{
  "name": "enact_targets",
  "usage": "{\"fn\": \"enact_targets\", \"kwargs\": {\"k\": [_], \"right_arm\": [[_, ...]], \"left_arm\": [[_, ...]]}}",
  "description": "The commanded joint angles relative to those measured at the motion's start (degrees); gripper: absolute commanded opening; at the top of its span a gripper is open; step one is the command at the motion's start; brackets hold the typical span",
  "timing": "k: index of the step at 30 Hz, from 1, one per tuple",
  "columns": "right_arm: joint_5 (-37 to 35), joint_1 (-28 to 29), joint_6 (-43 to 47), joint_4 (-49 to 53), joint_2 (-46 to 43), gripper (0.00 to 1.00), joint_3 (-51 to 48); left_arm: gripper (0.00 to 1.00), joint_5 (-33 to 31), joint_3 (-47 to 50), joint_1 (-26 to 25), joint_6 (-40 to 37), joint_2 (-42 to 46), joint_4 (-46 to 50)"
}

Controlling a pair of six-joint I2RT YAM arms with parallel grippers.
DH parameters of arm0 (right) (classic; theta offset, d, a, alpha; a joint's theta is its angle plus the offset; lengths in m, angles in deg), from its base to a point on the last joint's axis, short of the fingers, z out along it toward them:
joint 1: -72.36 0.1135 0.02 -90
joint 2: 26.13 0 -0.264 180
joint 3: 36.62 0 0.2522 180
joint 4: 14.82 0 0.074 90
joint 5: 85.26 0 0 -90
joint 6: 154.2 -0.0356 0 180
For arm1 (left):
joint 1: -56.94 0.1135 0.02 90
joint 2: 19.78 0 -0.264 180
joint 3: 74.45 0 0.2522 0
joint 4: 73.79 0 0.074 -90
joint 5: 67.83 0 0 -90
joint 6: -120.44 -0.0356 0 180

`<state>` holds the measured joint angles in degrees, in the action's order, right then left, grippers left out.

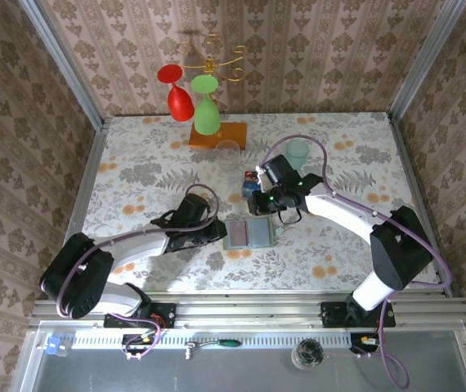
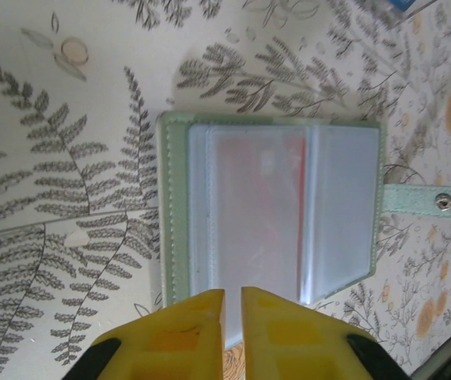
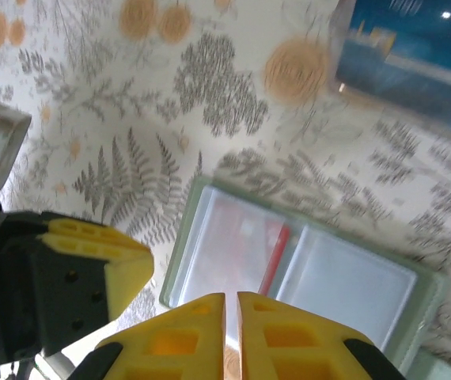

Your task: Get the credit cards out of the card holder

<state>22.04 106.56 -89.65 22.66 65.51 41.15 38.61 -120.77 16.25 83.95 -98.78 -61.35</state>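
The card holder (image 1: 249, 233) lies open on the flowered table, pale green with clear sleeves (image 2: 269, 206). A red credit card (image 2: 257, 198) sits inside one sleeve, its edge bright in the right wrist view (image 3: 275, 257). A blue box lies on the table just beyond the holder (image 3: 415, 63). My left gripper (image 1: 221, 231) is nearly shut above the holder's sleeve edge (image 2: 233, 297). My right gripper (image 1: 272, 212) is shut, its tips (image 3: 231, 299) over the holder's edge; I cannot tell whether they touch it. A left finger (image 3: 99, 269) shows beside the holder.
A pale teal cup (image 1: 297, 153) and a clear glass (image 1: 230, 149) stand behind the holder. A wooden-based rack (image 1: 217, 135) with a red and a green goblet is at the back. The holder's snap strap (image 2: 423, 199) sticks out sideways.
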Motion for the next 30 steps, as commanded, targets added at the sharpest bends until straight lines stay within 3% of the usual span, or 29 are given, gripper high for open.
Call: {"fn": "enact_targets", "kwargs": {"k": [1, 14, 30], "right_arm": [[2.8, 0.5, -4.3, -0.7, -0.4, 0.13, -1.9], [6.4, 2.1, -6.4, -3.2, 4.2, 0.2, -2.2], [8.8, 4.2, -16.1, -9.3, 10.1, 0.29, -3.1]], "left_arm": [[0.1, -0.2, 1.3, -0.3, 1.0, -1.4, -1.7], [0.01, 0.3, -0.8, -0.2, -0.4, -6.5, -1.1], [0.01, 0.6, 0.3, 0.4, -0.1, -5.8, -1.2]]}}
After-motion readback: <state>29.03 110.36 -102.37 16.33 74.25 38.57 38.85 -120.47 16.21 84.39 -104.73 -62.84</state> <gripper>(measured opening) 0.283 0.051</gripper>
